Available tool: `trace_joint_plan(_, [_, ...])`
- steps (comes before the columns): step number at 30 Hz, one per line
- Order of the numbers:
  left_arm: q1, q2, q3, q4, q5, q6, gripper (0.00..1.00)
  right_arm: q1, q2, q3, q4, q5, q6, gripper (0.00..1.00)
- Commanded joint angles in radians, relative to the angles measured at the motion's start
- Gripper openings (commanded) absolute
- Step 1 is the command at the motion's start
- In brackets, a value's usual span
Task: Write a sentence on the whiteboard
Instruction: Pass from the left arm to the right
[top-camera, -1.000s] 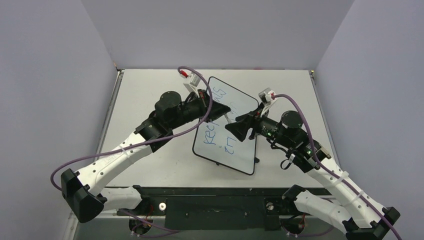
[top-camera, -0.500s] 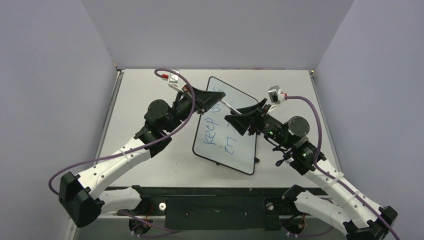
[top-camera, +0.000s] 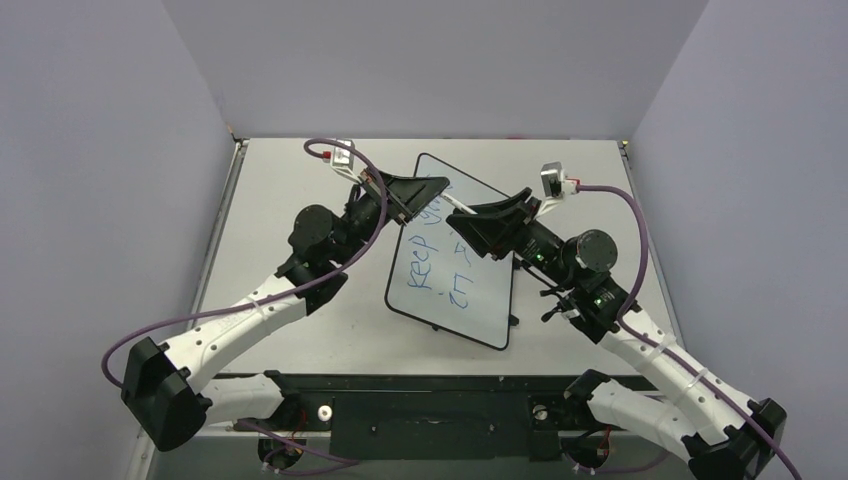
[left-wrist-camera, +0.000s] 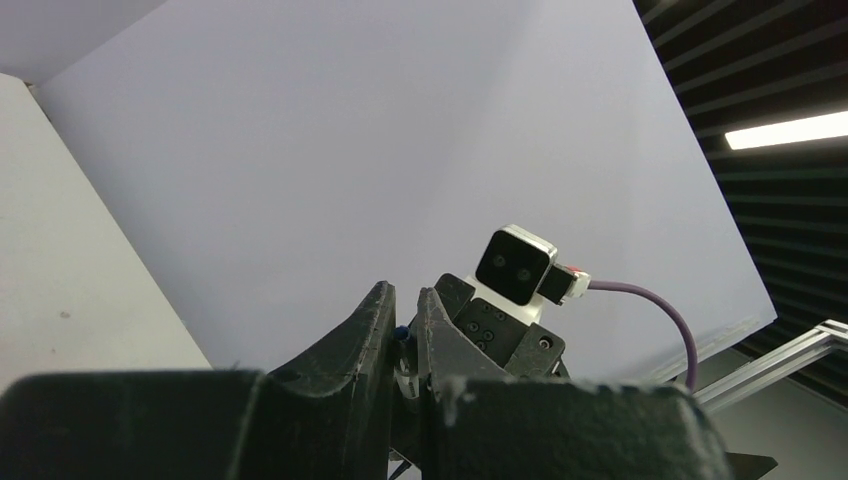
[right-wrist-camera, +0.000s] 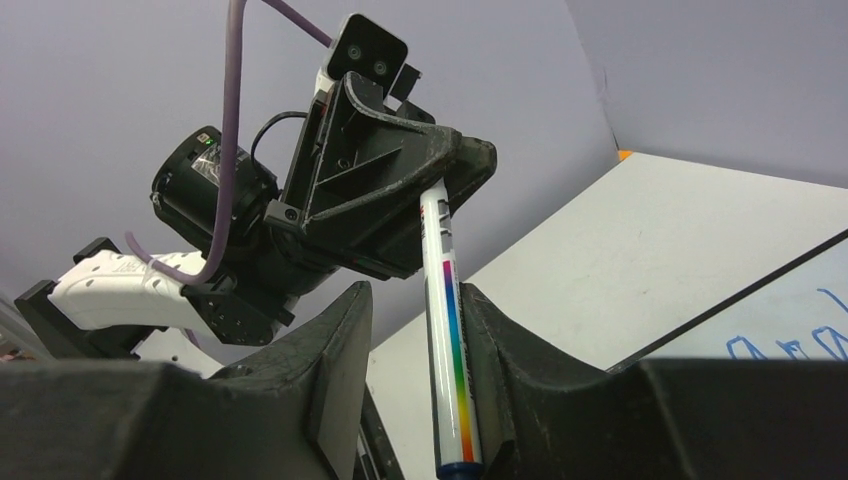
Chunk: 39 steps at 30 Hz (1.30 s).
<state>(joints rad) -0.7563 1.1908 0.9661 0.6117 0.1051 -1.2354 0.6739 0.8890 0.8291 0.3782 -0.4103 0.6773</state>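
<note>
over the far end of the whiteboard (top-camera: 485, 320), up by its 12 o'clock edge, the two arms meet nose to nose. the left gripper (top-camera: 438, 186) has its jaws pressed together on one end of the marker (right-wrist-camera: 447, 300), pinching it so the barrel pokes out toward its partner. the right gripper (top-camera: 470, 222) straddles that barrel with its jaws part spread. one finger is just about touching and there's a sliver of gap on the other side, so it doesn't look clamped yet. this reads like a handover: gripping the pen by its end leaves the rainbow-striped barrel free for the other arm to take.

the whiteboard lies flat at the centre of the table (top-camera: 300, 200). the sentence (top-camera: 428, 268) runs in blue along its 9 o'clock side, with "keep" legible and a second line starting "in". the rest is hidden under the grippers.

against a second ago, both grippers have lifted and drifted toward 12 o'clock, with the left swinging out toward 11, so more of the lettering shows. the right jaws stood wide then and have narrowed in around the marker. the board hasn't budged.
</note>
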Motion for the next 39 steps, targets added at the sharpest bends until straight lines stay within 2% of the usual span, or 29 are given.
trace_joint_plan(1, [0.008, 0.017, -0.014, 0.078, -0.003, -0.012, 0.0, 0.001, 0.02, 0.05, 0.128, -0.031, 0.03, 0.32])
trace_joint_plan(27, [0.007, -0.013, -0.06, 0.098, -0.02, 0.0, 0.0, -0.007, 0.038, 0.045, 0.212, 0.063, 0.084, 0.28])
trace_joint_plan(34, [0.008, -0.007, -0.069, 0.107, -0.02, 0.002, 0.0, -0.007, 0.06, 0.053, 0.209, 0.059, 0.091, 0.19])
trace_joint_plan(39, [0.006, -0.004, -0.063, 0.104, -0.019, 0.015, 0.0, -0.006, 0.066, 0.064, 0.175, 0.051, 0.081, 0.18])
